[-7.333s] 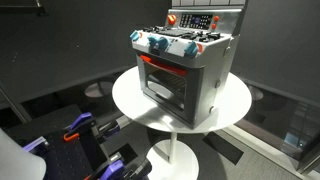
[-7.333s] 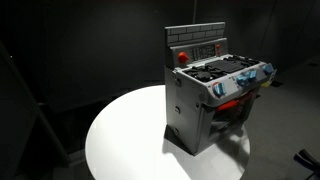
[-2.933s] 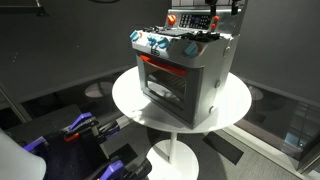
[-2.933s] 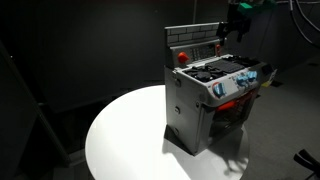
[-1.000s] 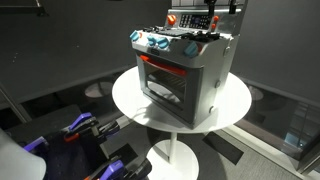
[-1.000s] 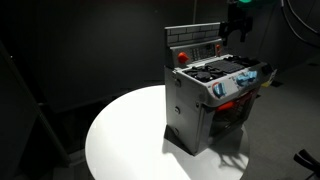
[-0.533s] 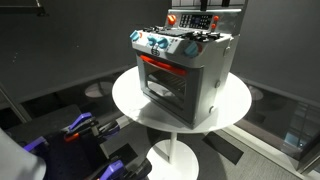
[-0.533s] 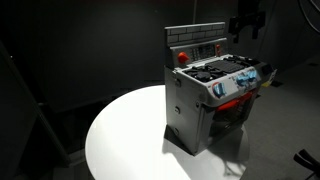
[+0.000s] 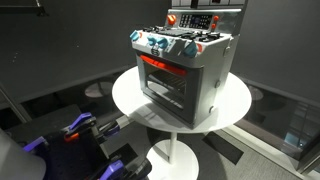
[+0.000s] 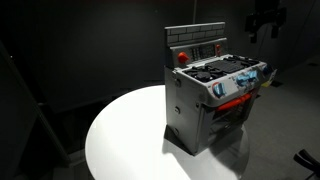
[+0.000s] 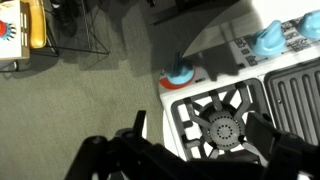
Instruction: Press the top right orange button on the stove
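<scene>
Dark room; fingers (image 11: 262,138) spread, hovering high beside stove (image 10: 213,90), not touching.

1. A toy stove (image 10: 200,100) stands on a round white tabletop (image 10: 120,140), towards its far edge, in a dark room.
2. Its grey, brick-patterned back panel (image 10: 195,40) rises upright behind the black burners (image 10: 215,70); a red button (image 10: 181,57) sits at the panel's left end in this view.
3. Blue knobs (image 10: 245,78) line the front edge, with a red oven handle (image 10: 232,100) just below.
4. The dark hand (image 10: 265,20) hangs in the air, above the stove and off to the side of it, apart from it.
</scene>
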Tool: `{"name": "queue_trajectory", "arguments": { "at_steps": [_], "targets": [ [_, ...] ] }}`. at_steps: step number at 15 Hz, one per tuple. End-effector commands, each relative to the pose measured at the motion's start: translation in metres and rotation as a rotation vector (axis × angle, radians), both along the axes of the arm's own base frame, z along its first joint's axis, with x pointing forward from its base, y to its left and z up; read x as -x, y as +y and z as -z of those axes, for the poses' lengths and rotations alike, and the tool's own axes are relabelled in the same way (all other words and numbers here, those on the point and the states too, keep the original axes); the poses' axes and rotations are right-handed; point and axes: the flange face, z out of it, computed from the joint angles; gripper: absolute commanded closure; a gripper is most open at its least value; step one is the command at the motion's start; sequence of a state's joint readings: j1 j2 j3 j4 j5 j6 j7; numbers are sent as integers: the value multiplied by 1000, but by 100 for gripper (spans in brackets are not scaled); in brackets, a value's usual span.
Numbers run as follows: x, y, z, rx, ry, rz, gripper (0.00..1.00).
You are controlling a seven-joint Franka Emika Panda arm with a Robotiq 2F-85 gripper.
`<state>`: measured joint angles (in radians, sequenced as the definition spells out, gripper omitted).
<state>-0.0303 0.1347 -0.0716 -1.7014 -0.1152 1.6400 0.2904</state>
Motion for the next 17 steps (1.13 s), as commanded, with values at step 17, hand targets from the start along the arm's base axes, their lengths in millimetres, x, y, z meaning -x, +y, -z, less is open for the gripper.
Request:
{"name": "queue_trajectory", "arguments": {
  "at_steps": [17],
  "targets": [
    [101, 4, -13, -18, 82, 8, 0]
  ]
}}
